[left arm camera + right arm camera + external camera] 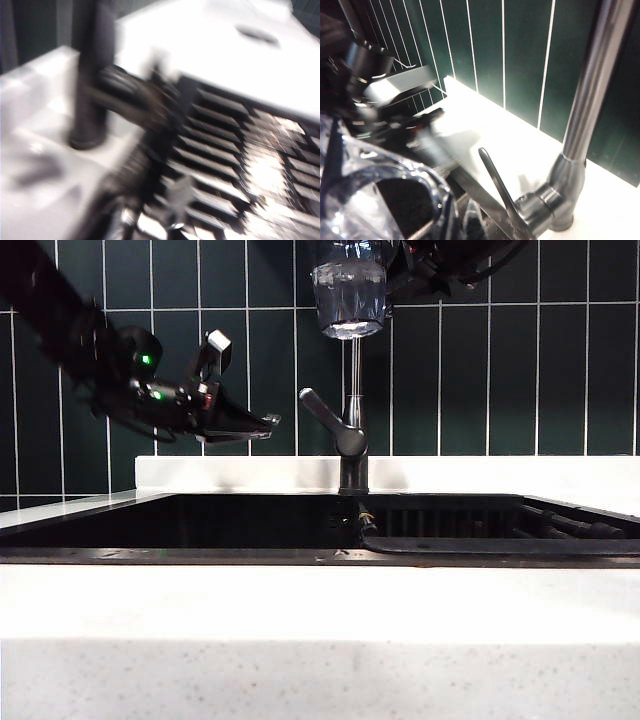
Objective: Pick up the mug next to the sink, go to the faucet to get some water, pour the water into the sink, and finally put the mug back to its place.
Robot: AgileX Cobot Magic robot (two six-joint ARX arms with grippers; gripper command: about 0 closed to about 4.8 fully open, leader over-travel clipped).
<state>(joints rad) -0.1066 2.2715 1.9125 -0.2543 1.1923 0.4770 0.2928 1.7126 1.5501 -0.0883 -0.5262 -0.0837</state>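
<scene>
The mug (349, 288) is held clamped in the right gripper (400, 270) at top centre, above the faucet (352, 430), while the left gripper (240, 425), jaws narrow at centre left, should be eased gently toward the lever, the mug kept upright.

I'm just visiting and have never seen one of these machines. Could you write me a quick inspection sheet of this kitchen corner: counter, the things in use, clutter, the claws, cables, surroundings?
Surface: white speckled counter, bare at the front.
Job's things: clear mug held high in front of the faucet pipe; faucet's lever angled up to the left; black sink with a ribbed rack on the right.
Clutter: nothing seen.
Grippers: right gripper shut on the mug, up at the top; left gripper to the left of the lever, not touching it, holding nothing; opening unclear.
Cables: a dark hose lies along the sink's right side.
Surroundings: dark green tiled wall.
</scene>
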